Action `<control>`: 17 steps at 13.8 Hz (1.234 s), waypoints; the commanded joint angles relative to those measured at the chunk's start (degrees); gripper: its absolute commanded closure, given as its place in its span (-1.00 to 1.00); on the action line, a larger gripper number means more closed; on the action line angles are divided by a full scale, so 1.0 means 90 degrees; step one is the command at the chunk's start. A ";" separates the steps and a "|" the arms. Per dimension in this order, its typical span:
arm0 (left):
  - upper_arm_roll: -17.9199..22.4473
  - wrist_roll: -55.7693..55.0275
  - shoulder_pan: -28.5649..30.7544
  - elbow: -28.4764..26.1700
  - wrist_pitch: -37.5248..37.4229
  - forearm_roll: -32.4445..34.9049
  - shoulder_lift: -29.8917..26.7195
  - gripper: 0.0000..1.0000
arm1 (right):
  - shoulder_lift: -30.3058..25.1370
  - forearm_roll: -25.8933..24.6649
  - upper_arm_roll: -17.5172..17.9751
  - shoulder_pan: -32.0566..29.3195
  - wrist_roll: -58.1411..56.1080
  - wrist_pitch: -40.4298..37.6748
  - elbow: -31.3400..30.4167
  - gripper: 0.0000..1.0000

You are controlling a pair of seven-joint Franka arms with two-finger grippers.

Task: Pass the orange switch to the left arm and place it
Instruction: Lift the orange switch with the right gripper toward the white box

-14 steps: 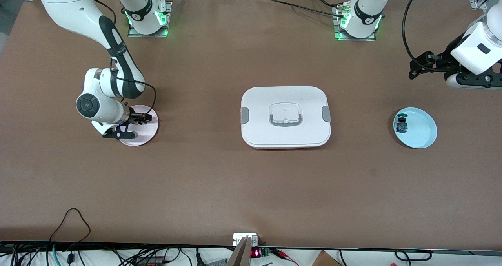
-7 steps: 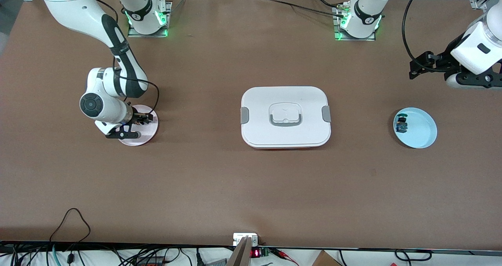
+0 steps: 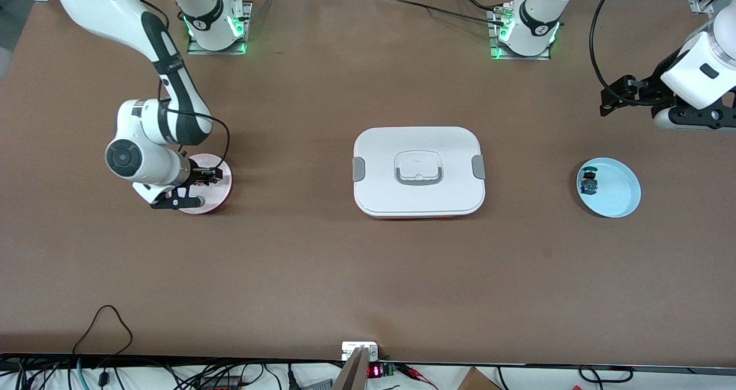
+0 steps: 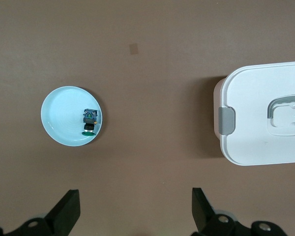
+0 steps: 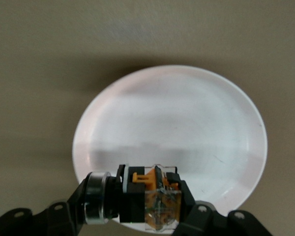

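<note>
Right gripper (image 5: 137,209) clamped on tiny black-bodied orange switch (image 5: 150,194) over round pale-pink plate (image 3: 215,197) — left gripper (image 4: 135,216) waits, jaws apart

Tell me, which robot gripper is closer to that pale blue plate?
The left gripper. It hangs open, above the table beside the pale blue plate. The right gripper is past the white box, over the pink plate, shut on the orange switch.
</note>
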 commanded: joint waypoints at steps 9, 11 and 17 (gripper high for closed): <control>-0.0008 0.0154 0.0024 0.0191 -0.0064 -0.0002 0.0086 -1.00 | -0.0679 0.0467 0.0316 -0.0037 -0.0566 -0.1698 0.1896 1.00; 0.0002 0.0135 0.0034 0.0191 -0.0074 -0.0012 0.0086 -1.00 | -0.0669 0.0916 0.0374 -0.0007 -0.0704 -0.1894 0.2326 1.00; 0.0002 0.0106 0.0073 0.0191 -0.0074 -0.0032 0.0096 -1.00 | -0.0776 0.2315 0.0502 -0.0037 -0.1581 -0.2568 0.2825 1.00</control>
